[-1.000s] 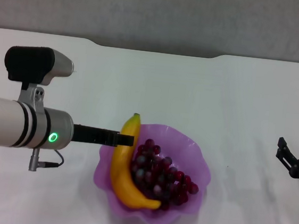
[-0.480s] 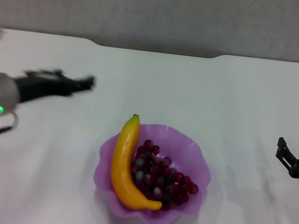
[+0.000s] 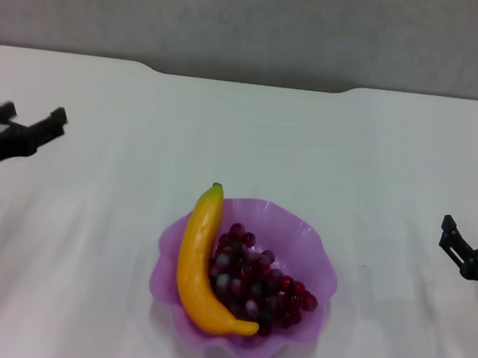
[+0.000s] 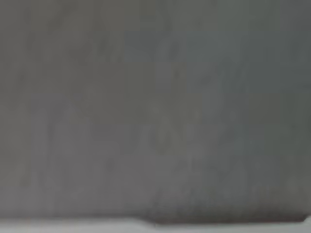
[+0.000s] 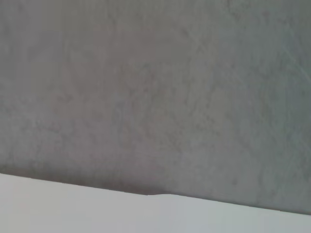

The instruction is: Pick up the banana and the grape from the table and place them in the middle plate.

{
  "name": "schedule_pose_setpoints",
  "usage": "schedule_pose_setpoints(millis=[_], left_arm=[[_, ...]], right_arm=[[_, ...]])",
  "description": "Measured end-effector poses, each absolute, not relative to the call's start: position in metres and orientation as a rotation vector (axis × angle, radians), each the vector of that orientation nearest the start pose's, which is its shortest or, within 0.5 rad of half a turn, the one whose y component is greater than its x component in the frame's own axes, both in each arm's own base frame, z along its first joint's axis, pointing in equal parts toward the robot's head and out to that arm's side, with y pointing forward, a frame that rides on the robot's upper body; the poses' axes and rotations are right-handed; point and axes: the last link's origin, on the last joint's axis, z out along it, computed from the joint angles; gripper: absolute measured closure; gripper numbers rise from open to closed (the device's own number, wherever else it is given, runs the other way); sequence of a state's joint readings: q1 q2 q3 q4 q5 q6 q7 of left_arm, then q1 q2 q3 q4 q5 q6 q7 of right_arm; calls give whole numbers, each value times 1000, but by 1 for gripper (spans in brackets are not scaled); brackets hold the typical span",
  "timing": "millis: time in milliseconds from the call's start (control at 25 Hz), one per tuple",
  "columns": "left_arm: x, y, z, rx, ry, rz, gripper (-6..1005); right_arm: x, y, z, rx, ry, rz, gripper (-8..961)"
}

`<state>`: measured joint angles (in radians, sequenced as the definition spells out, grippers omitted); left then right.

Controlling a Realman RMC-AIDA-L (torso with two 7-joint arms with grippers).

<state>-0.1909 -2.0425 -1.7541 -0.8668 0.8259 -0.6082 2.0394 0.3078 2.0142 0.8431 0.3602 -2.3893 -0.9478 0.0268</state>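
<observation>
The orange-yellow banana (image 3: pixel 195 264) lies in the purple scalloped plate (image 3: pixel 306 236) at the front middle of the white table (image 3: pixel 252 138), its green stem tip over the far rim. The dark red-purple grape bunch (image 3: pixel 258 279) lies in the plate beside the banana, on its right. My left gripper (image 3: pixel 30 119) is open and empty at the far left edge, well away from the plate. My right gripper (image 3: pixel 473 229) is open and empty at the far right edge. Both wrist views show only the grey wall and the table's far edge (image 5: pixel 73 204).
The table's far edge has a shallow notch (image 3: pixel 249 79) in the middle. A grey wall (image 3: pixel 256 18) stands behind it.
My left arm has pulled back from the plate's left rim to the far left edge of the view. The banana, the grapes and the right gripper have not moved.
</observation>
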Motion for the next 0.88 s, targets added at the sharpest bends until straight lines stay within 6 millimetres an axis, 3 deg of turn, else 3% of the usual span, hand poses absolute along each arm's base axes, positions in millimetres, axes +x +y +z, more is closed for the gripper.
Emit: schedule_pose_setpoints(millis=[280, 640, 880], left_arm=[[-330, 345, 38, -1730, -527, -636, 108], [-371, 331, 12, -1684, -724, -580, 108], [-383, 331, 16, -1604, -812, -564, 108]], right_arm=[[347, 314, -30, -1730, 581, 506, 53], [353, 313, -29, -1727, 583, 477, 53], [361, 319, -28, -1712, 637, 427, 53]])
